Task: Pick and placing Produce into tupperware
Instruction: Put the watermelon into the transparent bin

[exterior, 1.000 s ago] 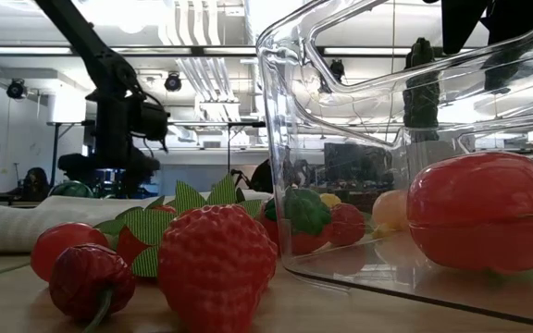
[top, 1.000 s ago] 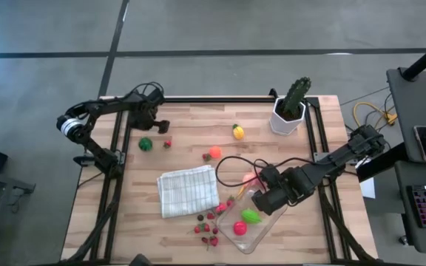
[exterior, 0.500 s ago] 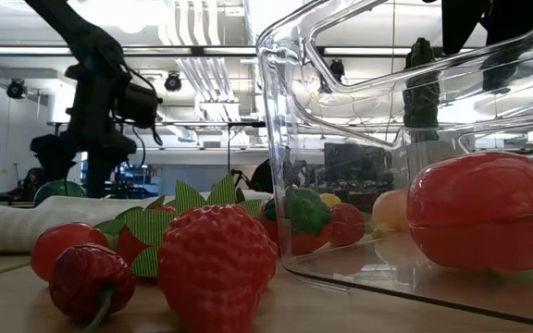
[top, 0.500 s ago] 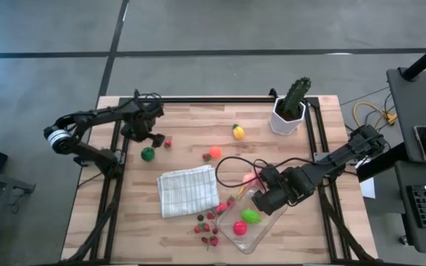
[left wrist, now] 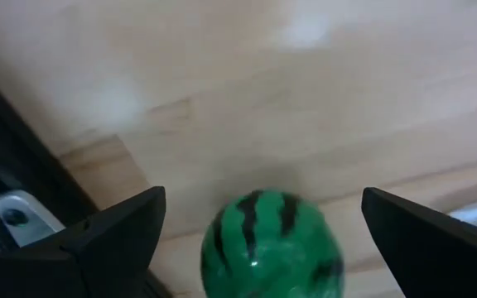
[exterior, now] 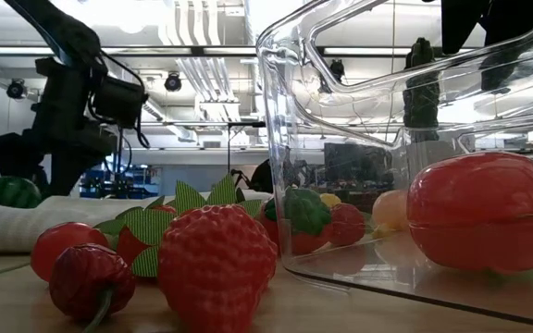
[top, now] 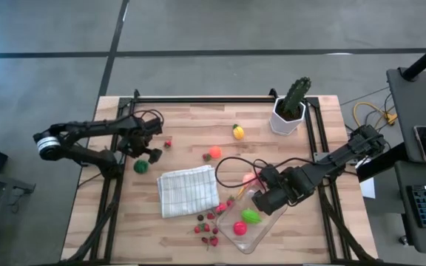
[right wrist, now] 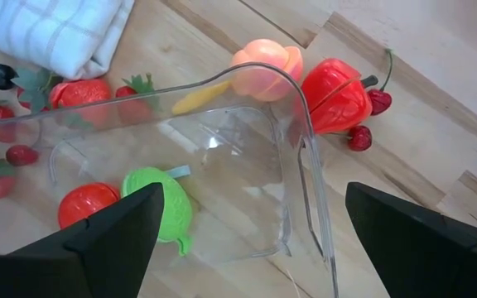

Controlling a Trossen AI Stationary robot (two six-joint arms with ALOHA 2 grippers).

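Left gripper [top: 148, 154], fingers spread apart, hangs over the striped green ball [top: 140, 167]; right gripper [top: 266, 202], also spread, straddles the tupperware [top: 261, 229] rim.

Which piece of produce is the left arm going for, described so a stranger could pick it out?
Start at the white checked folded cloth in the middle of the table and look towards the table's left edge. There, below the left tool, whose fingers are open, lies a small round watermelon. It is the only dark green, striped ball; nearby is just a tiny red berry.
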